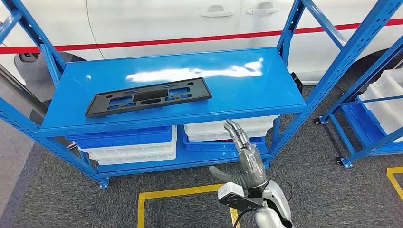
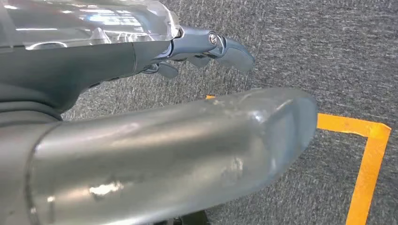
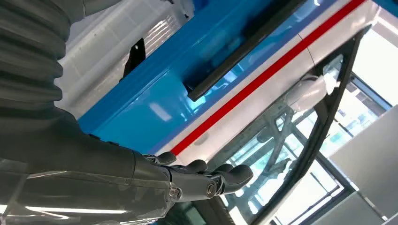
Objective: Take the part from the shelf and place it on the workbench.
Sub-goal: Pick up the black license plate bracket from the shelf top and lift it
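Head view: right hand [image 1: 247, 159] is reaching up empty, fingers spread, toward the black plastic plate [image 1: 148, 96] lying lengthwise up-left on the shelf [image 1: 237, 90].

Bright overhead glare on shelf [image 1: 266, 90]

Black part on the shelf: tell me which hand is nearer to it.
Right. The right hand is raised, open, in front of the shelf, below and right of the black part. The left hand hangs over carpet and yellow floor tape, away from the shelf.
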Controlling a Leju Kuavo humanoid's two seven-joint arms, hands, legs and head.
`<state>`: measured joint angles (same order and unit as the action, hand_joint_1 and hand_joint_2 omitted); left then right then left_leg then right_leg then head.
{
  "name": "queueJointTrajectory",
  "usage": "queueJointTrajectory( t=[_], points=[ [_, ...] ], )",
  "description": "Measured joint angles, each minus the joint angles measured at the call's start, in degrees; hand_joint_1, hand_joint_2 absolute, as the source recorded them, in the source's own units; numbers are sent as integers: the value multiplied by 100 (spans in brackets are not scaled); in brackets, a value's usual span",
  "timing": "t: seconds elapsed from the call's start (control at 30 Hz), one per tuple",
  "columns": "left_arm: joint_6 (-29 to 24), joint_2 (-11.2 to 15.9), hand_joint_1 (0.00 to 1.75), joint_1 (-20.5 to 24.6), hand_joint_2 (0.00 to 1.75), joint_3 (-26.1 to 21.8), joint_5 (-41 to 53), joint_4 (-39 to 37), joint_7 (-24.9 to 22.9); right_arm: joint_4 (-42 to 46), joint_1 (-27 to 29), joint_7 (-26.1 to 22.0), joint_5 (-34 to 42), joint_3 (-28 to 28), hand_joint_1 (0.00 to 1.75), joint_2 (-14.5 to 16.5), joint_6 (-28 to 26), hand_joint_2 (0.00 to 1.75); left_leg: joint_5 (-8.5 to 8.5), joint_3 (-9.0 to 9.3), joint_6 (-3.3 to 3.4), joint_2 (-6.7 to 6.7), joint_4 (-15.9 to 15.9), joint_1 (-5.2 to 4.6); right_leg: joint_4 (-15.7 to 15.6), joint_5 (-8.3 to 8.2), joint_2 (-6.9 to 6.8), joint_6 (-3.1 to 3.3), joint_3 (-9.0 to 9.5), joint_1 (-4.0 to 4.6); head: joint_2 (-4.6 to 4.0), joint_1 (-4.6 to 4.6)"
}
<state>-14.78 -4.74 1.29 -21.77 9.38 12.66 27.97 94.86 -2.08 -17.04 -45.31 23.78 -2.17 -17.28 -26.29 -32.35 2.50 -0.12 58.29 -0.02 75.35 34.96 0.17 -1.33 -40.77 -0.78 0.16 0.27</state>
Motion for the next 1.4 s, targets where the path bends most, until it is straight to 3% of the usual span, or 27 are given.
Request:
queueJointTrajectory(
  t=[0.07,0.13,0.2,0.27,0.37,0.47,0.53,0.57,0.6,0.67,0.73,0.87,0.93,1.0,1.03,1.07,1.1,1.17,1.2,1.23,1.3,1.4],
  points=[
    [1,0,0,0,0,0,16,0,-2,-37,-54,78,-138,95,0,-10,-67,175,-7,4,-4,-3,9,-1,-238,-203,-1,5,98,0,1,1],
    [3,-1,0,0,0,0,46,0,-3,-110,-190,250,-418,298,0,-28,-200,175,-27,14,-21,-8,30,-3,-924,-599,-3,41,413,5,0,1],
    [8,-2,0,4,0,0,79,0,-3,-179,-358,437,-662,520,0,-40,-313,175,-50,3,-62,-10,61,-22,-1487,-789,-8,99,668,32,0,-2],
    [15,-3,0,8,0,0,112,0,-3,-258,-517,659,-878,779,0,-51,-410,175,-54,-13,-117,-9,67,-31,-1599,-792,-4,145,701,59,0,-4],
    [21,10,0,14,0,0,158,0,-3,-395,-751,1014,-1188,1187,0,-63,-539,175,-176,-60,-213,-12,202,-21,-1674,-833,-10,232,733,13,-1,-18],
    [31,20,0,12,0,0,207,0,-3,-574,-991,1365,-1468,1589,0,-64,-656,175,-640,-463,-316,-12,1094,38,-1711,-847,-29,273,760,-13,-1,-55],
    [49,23,0,7,0,0,241,0,-3,-741,-1112,1595,-1656,1863,0,-64,-736,175,-748,-694,-372,-11,1549,89,-1704,-842,-32,270,759,-21,-1,-56],
    [62,25,0,6,0,0,261,0,-2,-823,-1154,1696,-1751,1987,0,-62,-781,175,-656,-686,-396,-10,1507,111,-1697,-835,-31,261,761,-32,-1,-56],
    [76,25,0,6,0,-1,285,0,1,-906,-1185,1791,-1852,2096,0,-51,-832,175,-477,-577,-418,-9,1257,133,-1686,-823,-29,244,765,-48,-1,-57],
    [107,26,0,8,0,-7,342,-1,12,-1092,-1243,1933,-2075,2248,0,12,-967,175,-139,-243,-459,-14,510,158,-1646,-790,-22,181,766,-67,-1,-64],
    [133,25,0,13,0,-25,411,-2,28,-1326,-1297,2004,-2321,2343,0,119,-1136,175,-37,-70,-429,-30,115,146,-1624,-781,-9,106,752,-58,-1,-70],
    [226,27,0,11,0,-92,563,-2,62,-1844,-1354,1946,-2755,2407,0,356,-1479,175,-5,-66,-244,-35,70,121,-1576,-733,-7,-18,729,-72,0,-59],
    [314,33,0,14,0,-137,641,-2,81,-2130,-1382,1843,-2979,2409,0,488,-1655,175,18,-65,-160,-25,45,120,-1096,-444,-14,-31,510,-76,0,-39],
    [424,38,0,18,0,-174,708,-2,100,-2415,-1394,1726,-3181,2408,0,608,-1795,175,18,-74,-118,-20,46,88,-343,-122,-14,-16,136,-56,0,-28],
    [480,39,0,18,0,-195,737,-2,109,-2557,-1393,1665,-3275,2408,0,664,-1854,175,16,-72,-109,-20,46,67,-104,-76,-13,-1,8,-42,1,-28],
    [536,40,0,18,0,-217,765,-2,116,-2687,-1394,1604,-3365,2407,0,720,-1912,175,11,-68,-98,-22,47,43,-59,-136,-13,24,-29,-25,1,-27],
    [593,41,0,17,0,-240,793,-2,125,-2804,-1395,1541,-3457,2407,0,779,-1971,175,4,-57,-88,-24,47,19,-242,-299,-13,66,48,-5,1,-27],
    [707,40,0,17,0,-272,856,-2,145,-2982,-1413,1403,-3610,2406,0,895,-2089,175,-21,-31,-78,-28,47,-21,-978,-672,-18,197,396,58,0,-31],
    [757,40,0,19,0,-280,890,-2,154,-3050,-1428,1329,-3660,2401,0,954,-2138,175,-38,-26,-89,-29,51,-37,-1306,-775,-29,247,550,86,-1,-37],
    [799,43,0,22,0,-289,927,-2,161,-3108,-1443,1262,-3685,2391,0,1012,-2177,175,-53,-25,-111,-28,52,-41,-1511,-807,-36,280,642,112,-1,-41],
    [842,55,0,29,0,-307,989,-2,168,-3193,-1462,1163,-3694,2358,0,1117,-2216,175,-77,-22,-174,-19,46,-34,-1630,-783,-36,292,686,131,0,-44],
    [858,91,0,40,0,-321,1040,-1,174,-3263,-1490,1098,-3670,2306,0,1259,-2238,175,-208,-74,-275,-8,252,-17,-1741,-800,-22,325,799,63,0,-54]
  ],
)
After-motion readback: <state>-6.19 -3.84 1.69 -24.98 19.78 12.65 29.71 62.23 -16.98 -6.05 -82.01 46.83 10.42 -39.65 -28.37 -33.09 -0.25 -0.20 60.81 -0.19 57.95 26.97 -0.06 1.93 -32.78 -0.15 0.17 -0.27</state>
